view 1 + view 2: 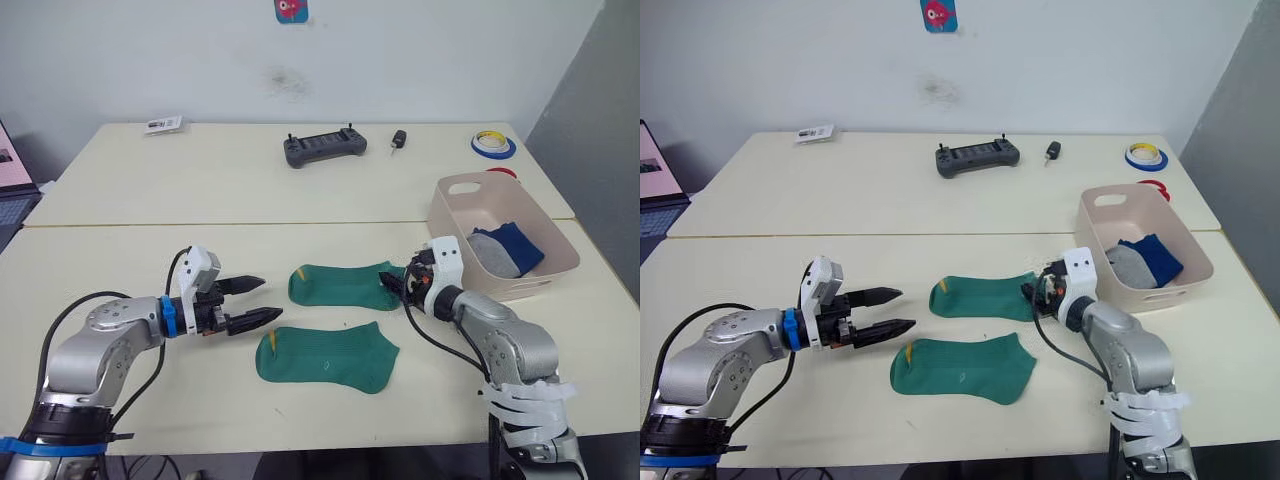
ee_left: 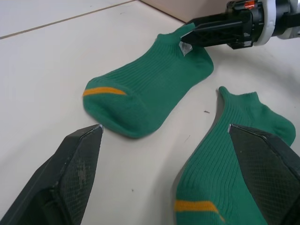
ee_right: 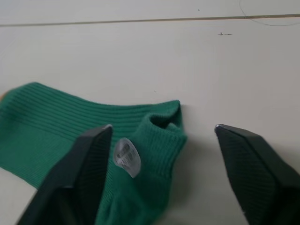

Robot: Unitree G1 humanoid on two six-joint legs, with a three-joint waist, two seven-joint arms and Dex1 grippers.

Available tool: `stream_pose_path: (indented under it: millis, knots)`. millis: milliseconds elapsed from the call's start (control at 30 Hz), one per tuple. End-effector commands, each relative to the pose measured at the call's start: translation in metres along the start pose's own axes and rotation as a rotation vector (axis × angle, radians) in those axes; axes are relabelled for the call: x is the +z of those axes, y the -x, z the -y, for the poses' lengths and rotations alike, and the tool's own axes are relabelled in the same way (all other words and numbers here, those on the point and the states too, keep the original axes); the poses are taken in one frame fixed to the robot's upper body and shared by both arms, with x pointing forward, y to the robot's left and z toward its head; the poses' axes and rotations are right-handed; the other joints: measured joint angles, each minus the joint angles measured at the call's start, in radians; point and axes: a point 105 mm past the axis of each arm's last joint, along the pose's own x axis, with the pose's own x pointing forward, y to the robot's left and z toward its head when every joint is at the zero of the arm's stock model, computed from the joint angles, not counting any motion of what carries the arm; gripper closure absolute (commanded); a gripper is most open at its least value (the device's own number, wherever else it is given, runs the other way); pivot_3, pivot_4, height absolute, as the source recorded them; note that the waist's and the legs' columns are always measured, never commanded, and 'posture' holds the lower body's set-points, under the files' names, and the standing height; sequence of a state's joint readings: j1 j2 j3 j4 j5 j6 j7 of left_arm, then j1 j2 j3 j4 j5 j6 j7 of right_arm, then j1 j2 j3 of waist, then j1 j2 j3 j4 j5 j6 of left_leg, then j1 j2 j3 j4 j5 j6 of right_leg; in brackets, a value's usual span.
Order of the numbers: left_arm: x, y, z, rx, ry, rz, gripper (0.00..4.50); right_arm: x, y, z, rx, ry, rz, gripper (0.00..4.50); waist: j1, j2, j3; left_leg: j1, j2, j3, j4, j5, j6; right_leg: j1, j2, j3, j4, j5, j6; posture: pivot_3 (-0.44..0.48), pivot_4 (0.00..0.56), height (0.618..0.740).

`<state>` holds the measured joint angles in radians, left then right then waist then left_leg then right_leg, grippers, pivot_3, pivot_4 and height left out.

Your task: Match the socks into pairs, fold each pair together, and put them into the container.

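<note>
Nearest, a green sock (image 1: 327, 355) lies flat on the table (image 1: 200, 400). At its 9 o'clock the left gripper (image 1: 255, 302) hovers with jaws spread, tips just beside its toe. Beyond lies the second green sock (image 1: 345, 285). At its 3 o'clock end the right gripper (image 3: 161, 154) has jaws spread, one finger over the cuff. At 2 o'clock, the container (image 1: 450, 190) holds a grey sock (image 1: 492, 252) and a blue sock (image 1: 520, 243).

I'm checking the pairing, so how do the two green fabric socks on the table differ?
The far green ribbed sock lies nearer the pink-beige tub, its cuff at the right gripper; the near green sock lies by the left gripper. Both lie flat, yellow-marked toes pointing left.
</note>
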<state>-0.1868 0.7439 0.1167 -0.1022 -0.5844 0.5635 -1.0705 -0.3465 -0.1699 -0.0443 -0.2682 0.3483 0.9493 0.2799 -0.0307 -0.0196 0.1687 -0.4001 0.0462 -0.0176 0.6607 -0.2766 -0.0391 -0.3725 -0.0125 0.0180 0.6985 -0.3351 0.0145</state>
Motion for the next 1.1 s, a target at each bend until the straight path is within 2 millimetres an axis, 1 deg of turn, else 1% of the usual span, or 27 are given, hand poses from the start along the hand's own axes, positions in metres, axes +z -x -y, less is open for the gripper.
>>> stream_pose_path:
  millis: [33, 133, 267, 367, 467, 567, 667, 767, 967, 1100]
  knots:
    - [0.006, -0.006, 0.001, 0.006, -0.037, 0.01, 0.0, 0.014, 0.002, -0.004, 0.029, 0.012, 0.048, 2.03, 0.0, 0.0, 0.0, 0.0, 0.0, 0.0, 0.0, 0.0, 0.0, 0.0, 0.0, 0.0, 0.0, 0.0, 0.0, 0.0, 0.15, 0.74]
    - [0.005, -0.012, -0.002, 0.041, -0.017, 0.024, 0.0, 0.013, 0.004, -0.006, 0.035, 0.032, 0.042, 3.09, 0.001, 0.0, 0.0, 0.0, 0.0, 0.0, 0.0, 0.0, 0.0, 0.0, 0.0, 0.0, 0.0, 0.0, 0.0, 0.0, 0.15, 0.74]
    - [0.003, -0.027, -0.012, 0.158, 0.132, 0.083, 0.0, 0.01, 0.009, -0.009, 0.039, 0.039, 0.044, 4.47, 0.002, 0.0, 0.0, 0.0, 0.0, 0.0, 0.0, 0.0, 0.0, 0.0, 0.0, 0.0, 0.0, 0.0, 0.0, 0.0, 0.15, 0.74]
    - [0.004, -0.032, -0.015, 0.203, 0.184, 0.111, 0.0, 0.009, 0.01, -0.01, 0.038, 0.04, 0.046, 4.47, 0.0, 0.0, 0.0, -0.001, 0.0, 0.0, 0.0, 0.0, 0.0, 0.0, -0.001, 0.0, 0.0, 0.0, 0.0, 0.0, 0.15, 0.74]
    - [-0.003, -0.039, -0.015, 0.242, 0.211, 0.071, 0.0, 0.008, 0.011, -0.011, 0.039, 0.042, 0.048, 4.47, -0.001, 0.0, 0.0, 0.0, 0.0, -0.001, 0.0, 0.0, 0.0, 0.0, 0.0, 0.0, 0.0, 0.0, 0.0, 0.0, 0.15, 0.74]
    - [-0.009, -0.045, -0.015, 0.272, 0.191, 0.026, 0.0, 0.008, 0.011, -0.012, 0.041, 0.044, 0.05, 4.47, 0.0, 0.0, 0.0, 0.0, 0.0, -0.001, 0.0, 0.0, 0.0, 0.0, 0.0, 0.0, 0.0, 0.0, 0.0, 0.0, 0.15, 0.74]
    - [-0.016, -0.052, -0.011, 0.264, 0.193, -0.012, 0.0, 0.008, 0.011, -0.013, 0.044, 0.045, 0.052, 4.47, 0.001, 0.0, 0.0, 0.0, 0.0, 0.0, 0.0, 0.0, 0.0, 0.0, 0.0, 0.0, 0.0, 0.0, 0.0, 0.0, 0.15, 0.74]
    - [-0.021, -0.059, -0.008, 0.258, 0.199, -0.042, 0.63, 0.008, 0.01, -0.014, 0.046, 0.047, 0.054, 4.5, 0.001, 0.0, 0.0, 0.0, -0.001, 0.0, 0.0, 0.0, 0.0, 0.001, -0.001, 0.0, 0.0, 0.0, 0.0, 0.0, 0.15, 0.74]
    - [-0.022, -0.069, -0.011, 0.274, 0.216, -0.045, 2.49, 0.008, 0.011, -0.015, 0.046, 0.046, 0.054, 4.5, 0.003, 0.0, 0.0, 0.0, -0.002, 0.0, 0.0, 0.001, -0.001, 0.001, -0.001, 0.0, 0.0, 0.0, 0.0, 0.0, 0.15, 0.74]
    - [-0.023, -0.072, -0.012, 0.279, 0.221, -0.038, 3.73, 0.007, 0.012, -0.014, 0.042, 0.044, 0.054, 4.5, 0.003, 0.0, 0.0, 0.0, -0.001, 0.0, 0.0, 0.001, -0.002, 0.001, -0.001, 0.0, 0.0, 0.0, 0.0, 0.0, 0.15, 0.74]
